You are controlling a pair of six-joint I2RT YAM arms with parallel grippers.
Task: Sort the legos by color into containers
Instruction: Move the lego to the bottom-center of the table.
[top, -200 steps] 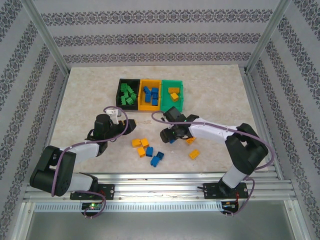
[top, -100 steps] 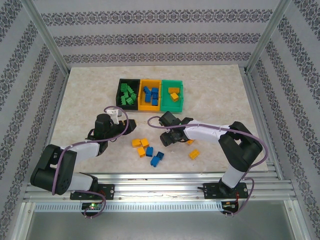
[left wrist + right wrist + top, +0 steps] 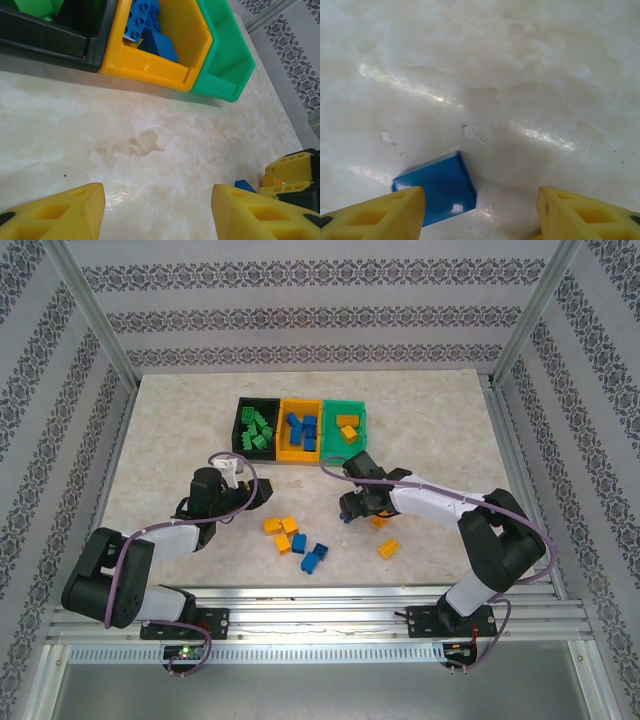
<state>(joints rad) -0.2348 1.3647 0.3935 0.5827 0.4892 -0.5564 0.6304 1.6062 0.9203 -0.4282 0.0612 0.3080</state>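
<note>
Looking down the right gripper (image 3: 479, 200), we find jaws half-open, empty; the blue lego (image 3: 437, 187) lies off-centre beside one finger (image 3: 380, 210), long axis slanted.

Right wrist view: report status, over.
Left gripper open, empty. Right gripper open, blue brick beside one finger, not gripped. More loose bricks on table; nothing in the way.

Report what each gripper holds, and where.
Nothing: left gripper and right gripper have open jaws; a small blue plastic lego brick lies beside one right jaw.
</note>
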